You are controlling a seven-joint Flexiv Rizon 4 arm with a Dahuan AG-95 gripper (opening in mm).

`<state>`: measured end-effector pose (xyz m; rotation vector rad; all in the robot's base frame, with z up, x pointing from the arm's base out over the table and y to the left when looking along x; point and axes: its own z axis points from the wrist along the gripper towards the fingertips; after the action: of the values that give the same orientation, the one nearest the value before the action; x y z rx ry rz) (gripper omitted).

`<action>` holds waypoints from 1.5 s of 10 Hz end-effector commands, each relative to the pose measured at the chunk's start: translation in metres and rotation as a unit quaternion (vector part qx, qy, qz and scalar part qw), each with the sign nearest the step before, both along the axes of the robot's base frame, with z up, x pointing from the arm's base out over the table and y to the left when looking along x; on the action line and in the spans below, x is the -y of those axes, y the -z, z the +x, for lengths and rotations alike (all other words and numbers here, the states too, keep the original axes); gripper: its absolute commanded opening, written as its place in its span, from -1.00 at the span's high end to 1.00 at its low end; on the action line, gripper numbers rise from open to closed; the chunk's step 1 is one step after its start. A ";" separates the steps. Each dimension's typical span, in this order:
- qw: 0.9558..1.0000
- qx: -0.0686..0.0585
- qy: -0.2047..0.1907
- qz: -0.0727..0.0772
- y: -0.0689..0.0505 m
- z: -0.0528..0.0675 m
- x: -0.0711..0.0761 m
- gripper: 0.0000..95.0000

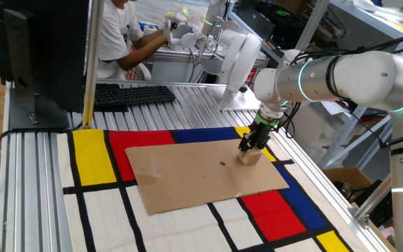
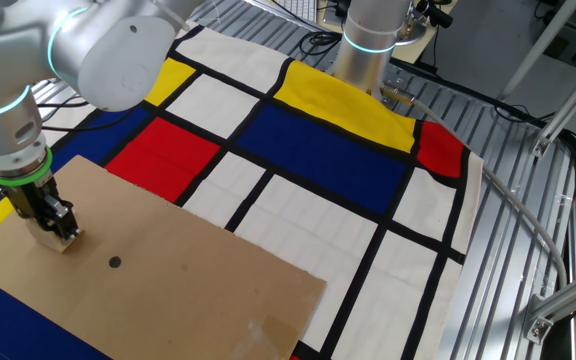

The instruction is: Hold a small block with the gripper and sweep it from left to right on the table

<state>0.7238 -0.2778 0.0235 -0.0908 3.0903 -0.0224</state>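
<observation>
The gripper (image 1: 252,145) has its jaws closed on the small block (image 1: 250,158), resting on the cardboard sheet (image 1: 201,175) near one tabletop (image 1: 33,161) edge, so sweeping well likely means steady downward contact.

Matt cardboard sheet (image 1: 201,173), ribbed aluminium table (image 1: 187,105)

The gripper (image 1: 251,145) covers the top of the small block (image 1: 251,159). In the other fixed view, the cardboard sheet (image 2: 168,290) runs off the edge at 6 and 9 o'clock.
</observation>
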 end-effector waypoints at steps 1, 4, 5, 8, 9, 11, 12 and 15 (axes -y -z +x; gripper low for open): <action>1.000 0.000 0.000 0.000 0.000 0.000 0.000 1.00; 1.000 0.000 0.001 -0.001 0.001 0.000 0.000 1.00; 1.000 0.000 0.000 0.000 0.002 0.000 0.000 1.00; 1.000 0.000 0.001 0.001 0.002 0.000 0.000 1.00; 1.000 0.000 0.001 0.001 0.002 0.000 -0.001 1.00; 1.000 0.000 0.002 0.001 0.002 0.000 -0.001 1.00; 1.000 0.000 0.001 0.001 0.002 0.000 -0.002 1.00; 1.000 -0.003 0.003 0.002 0.002 0.001 -0.003 1.00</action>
<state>0.7230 -0.2743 0.0218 -0.0833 3.0962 -0.0227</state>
